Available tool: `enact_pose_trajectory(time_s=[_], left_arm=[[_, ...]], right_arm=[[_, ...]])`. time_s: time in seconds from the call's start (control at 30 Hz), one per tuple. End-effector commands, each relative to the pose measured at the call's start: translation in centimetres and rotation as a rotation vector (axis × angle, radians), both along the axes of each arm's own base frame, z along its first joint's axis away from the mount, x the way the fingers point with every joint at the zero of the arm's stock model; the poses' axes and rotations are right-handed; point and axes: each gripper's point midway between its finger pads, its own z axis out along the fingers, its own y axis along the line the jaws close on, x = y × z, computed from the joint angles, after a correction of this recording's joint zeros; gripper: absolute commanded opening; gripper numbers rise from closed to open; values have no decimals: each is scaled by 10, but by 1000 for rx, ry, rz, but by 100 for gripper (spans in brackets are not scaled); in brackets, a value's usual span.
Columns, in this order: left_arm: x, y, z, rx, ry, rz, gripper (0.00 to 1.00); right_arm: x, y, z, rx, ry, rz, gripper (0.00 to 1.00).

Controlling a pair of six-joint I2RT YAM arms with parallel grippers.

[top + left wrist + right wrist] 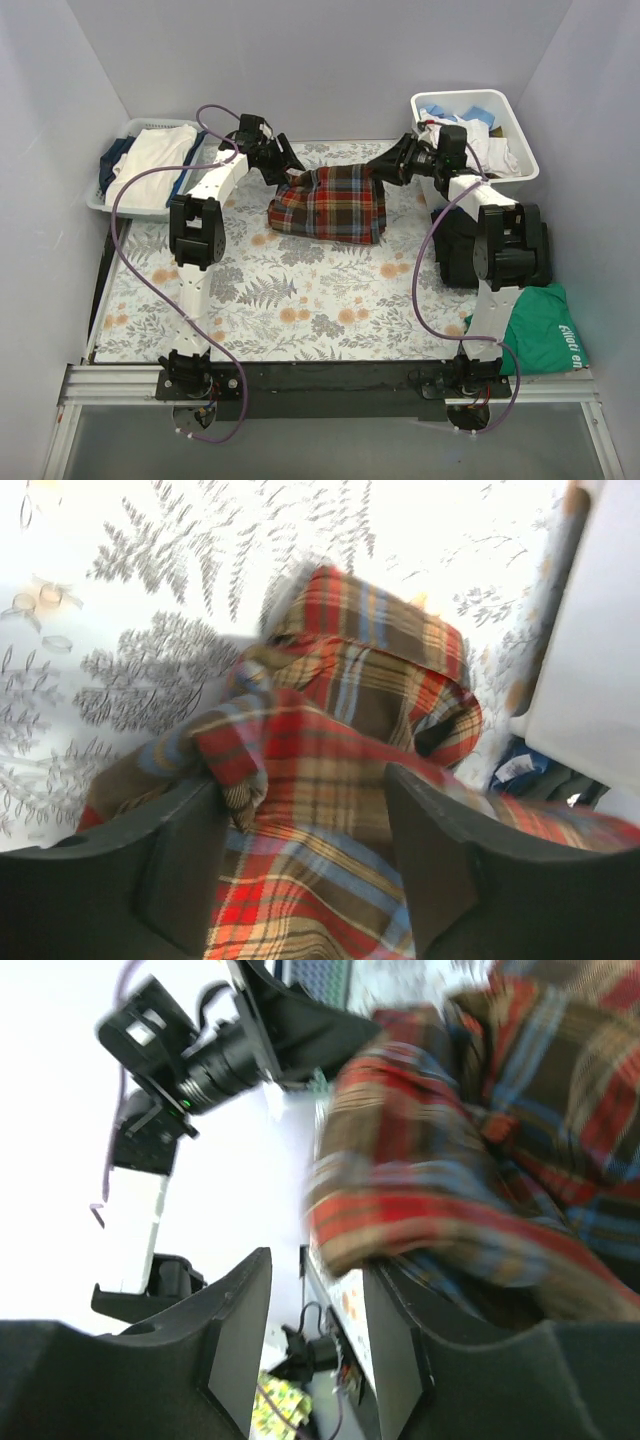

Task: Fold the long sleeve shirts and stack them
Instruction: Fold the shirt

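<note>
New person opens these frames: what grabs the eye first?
The plaid flannel shirt, bunched at the table's far middle, with the left gripper and right gripper at its two upper corners. Then the left white bin and right white bin, both holding clothes, at the far corners. A green garment lies at the near right edge.

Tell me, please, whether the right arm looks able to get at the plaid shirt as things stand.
Probably yes. The right gripper sits at the shirt's right edge, its jaws open. In the right wrist view the cloth lies close beside them, with nothing in between.
</note>
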Motion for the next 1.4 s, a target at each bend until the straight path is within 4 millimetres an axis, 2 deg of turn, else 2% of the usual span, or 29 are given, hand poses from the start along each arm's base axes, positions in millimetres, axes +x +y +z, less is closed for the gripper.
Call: enact_pose_trajectory(time_s=[0.0,0.07,0.17,0.27,0.43,0.47,0.53,0.57,0.63,0.67,0.73,0.77,0.8,0.87,0.9,0.97,1.1,1.13,1.2,1.3,1.37], left_arm=[[30,-3,82,-43,-251,20,64],[30,-2,91,-30,-276,22,69],[26,6,98,-2,-298,35,72],[18,10,107,16,-316,37,72],[-2,12,127,20,-346,3,73],[-6,11,128,25,-348,-8,73],[-12,10,130,33,-353,-19,74],[-19,10,126,39,-341,-25,74],[-26,10,114,59,-312,-37,74],[-34,10,97,74,-272,-44,74],[-43,8,80,87,-234,-58,74],[-49,3,70,94,-213,-70,75],[-55,1,54,108,-183,-82,74],[-62,-9,39,124,-161,-108,74],[-63,-9,23,144,-135,-113,74],[-67,-12,8,161,-112,-128,74],[-79,-1,-27,246,-53,-125,74],[-87,4,-41,273,-21,-127,74],[-98,14,-57,318,27,-120,73],[-115,32,-77,412,101,-92,73],[-129,42,-87,485,133,-87,72]], right_arm=[[32,-18,46,3,-190,-86,51],[33,-24,53,-10,-219,-107,51],[27,-28,45,-18,-206,-108,52],[15,-21,41,-48,-249,-72,52],[-6,5,1,-244,-231,26,52],[-7,15,-11,-300,-222,33,52],[-13,23,-27,-370,-218,65,52],[-15,30,-42,-405,-200,74,52],[-17,35,-54,-451,-187,92,52],[-17,38,-69,-496,-169,95,52],[-16,41,-78,-547,-169,109,52],[-19,41,-95,-583,-125,117,52],[-20,41,-102,-593,-108,124,52],[-23,37,-124,-624,-57,128,51],[-24,35,-130,-639,-42,125,51],[-28,29,-148,-681,2,123,51],[-39,17,-172,-749,73,139,50],[-40,14,-180,-771,92,141,50],[-50,9,-191,-796,128,159,49],[-61,2,-202,-822,158,178,49],[-65,-1,-201,-834,154,182,48]])
